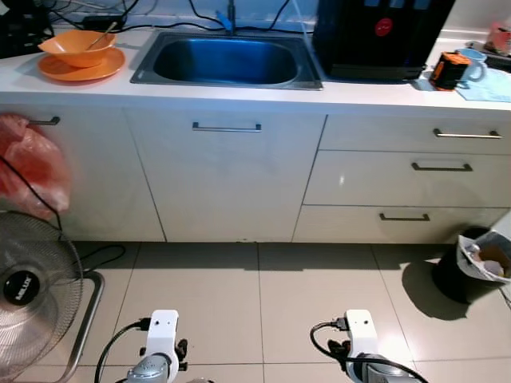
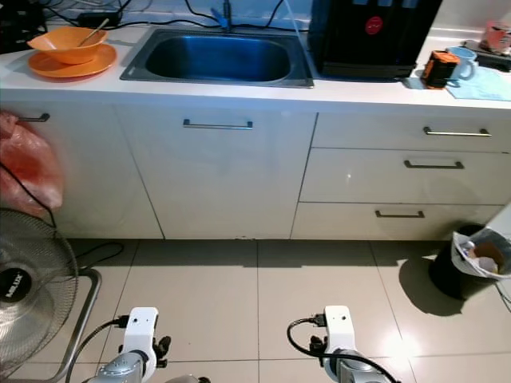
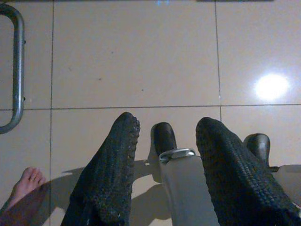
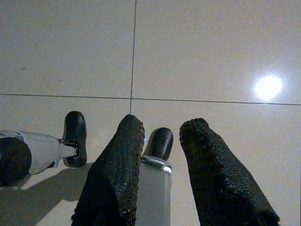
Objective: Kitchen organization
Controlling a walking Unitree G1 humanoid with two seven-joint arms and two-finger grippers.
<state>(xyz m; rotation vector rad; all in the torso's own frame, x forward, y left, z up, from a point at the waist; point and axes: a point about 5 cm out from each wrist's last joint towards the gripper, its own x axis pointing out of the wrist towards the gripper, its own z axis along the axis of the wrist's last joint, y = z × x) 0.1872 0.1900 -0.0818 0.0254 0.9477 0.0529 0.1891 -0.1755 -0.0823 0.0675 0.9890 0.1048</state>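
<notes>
While both arms hang low over the tiled floor point(image 1: 263, 303), the left hand point(image 3: 167, 136) and the right hand point(image 4: 162, 136) point down at the tiles, each with its two black fingers spread and holding nothing. Well ahead of them, a white worktop point(image 1: 239, 94) carries an orange bowl point(image 1: 76, 46) set on an orange plate point(image 1: 80, 68) at its far left, a steel sink point(image 1: 227, 60) in the middle, a black appliance point(image 1: 383, 36) right of the sink, and an orange-and-black box point(image 1: 449, 70) near the right end. Closed cabinet doors and drawers point(image 1: 415, 167) run below. Open tiles lie between robot and cabinets, flanked by a standing fan point(image 1: 32, 291) left and a lined bin point(image 1: 479, 263) right. A person's bare foot point(image 3: 26, 186) rests near the left hand.
</notes>
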